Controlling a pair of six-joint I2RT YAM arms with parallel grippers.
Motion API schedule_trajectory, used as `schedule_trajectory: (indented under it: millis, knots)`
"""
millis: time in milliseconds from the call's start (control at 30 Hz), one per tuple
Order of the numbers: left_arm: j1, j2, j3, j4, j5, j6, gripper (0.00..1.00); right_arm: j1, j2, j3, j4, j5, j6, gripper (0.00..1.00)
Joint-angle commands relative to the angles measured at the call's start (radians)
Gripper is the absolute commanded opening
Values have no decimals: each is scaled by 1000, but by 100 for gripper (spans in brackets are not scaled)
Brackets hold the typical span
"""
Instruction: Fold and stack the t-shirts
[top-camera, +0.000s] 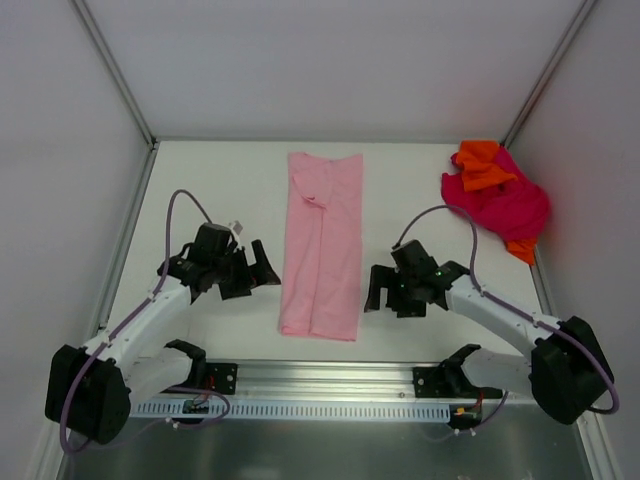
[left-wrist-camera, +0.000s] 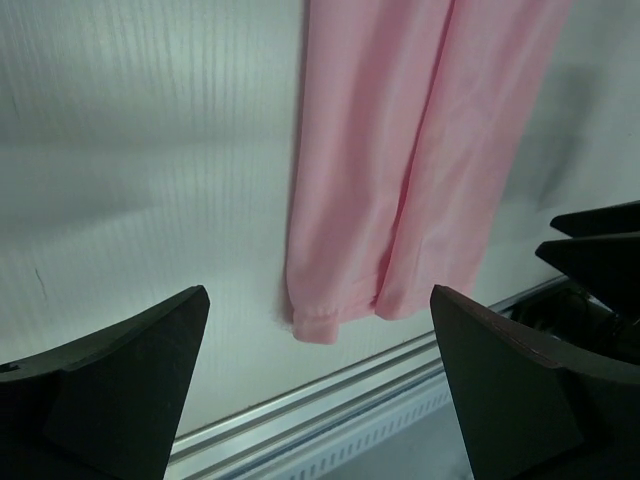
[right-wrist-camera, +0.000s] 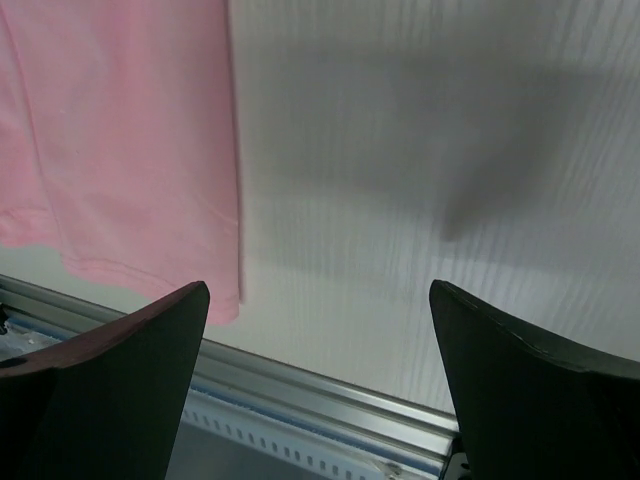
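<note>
My left gripper (top-camera: 252, 272) and right gripper (top-camera: 385, 293) flank the folded pink t-shirt (top-camera: 322, 245), fingers spread wide, clear of the cloth.

White table (top-camera: 215, 180), plain white walls (top-camera: 330, 60) on 3 sides, metal rail (top-camera: 330, 373) at near edge.

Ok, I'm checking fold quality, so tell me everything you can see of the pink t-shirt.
The pink t-shirt is soft, plain light pink cloth, folded lengthwise into a long narrow strip, two flaps meeting along a line down its middle. It lies flat on the white table, running far to near, its near hem close to the metal rail. A small wrinkle shows near the far end. The open left fingers and right fingers flank it without touching.
</note>
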Motion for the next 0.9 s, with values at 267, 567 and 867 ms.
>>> schedule_trajectory:
  millis: [267, 567, 867]
  knots:
    - [-266, -79, -195, 48, -138, -296, 84, 108, -213, -225, 168, -38, 283, 79]
    - [-312, -45, -238, 61, -184, -353, 70, 231, -74, -244, 269, -9, 393, 73]
    - [-355, -42, -279, 127, -190, -388, 61, 234, -46, -267, 303, -7, 416, 60]
